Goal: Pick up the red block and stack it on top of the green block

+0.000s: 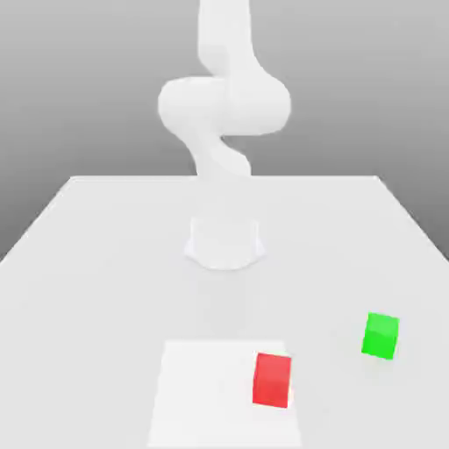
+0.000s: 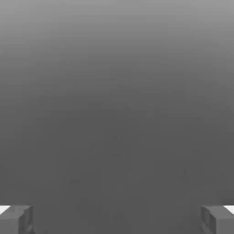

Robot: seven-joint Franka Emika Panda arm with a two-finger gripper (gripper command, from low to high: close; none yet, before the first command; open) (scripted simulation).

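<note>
The red block rests on the white table near its front edge, on a paler square patch. The green block stands apart from it, a little farther back and toward the exterior view's right. The white arm rises from its base at the middle of the table, well behind both blocks. In the hand view my gripper is open, with its two grey fingertips far apart and nothing between them. It faces a plain grey background.
The table's far edge runs behind the arm's base. Its side edges slant outward toward the front on both sides.
</note>
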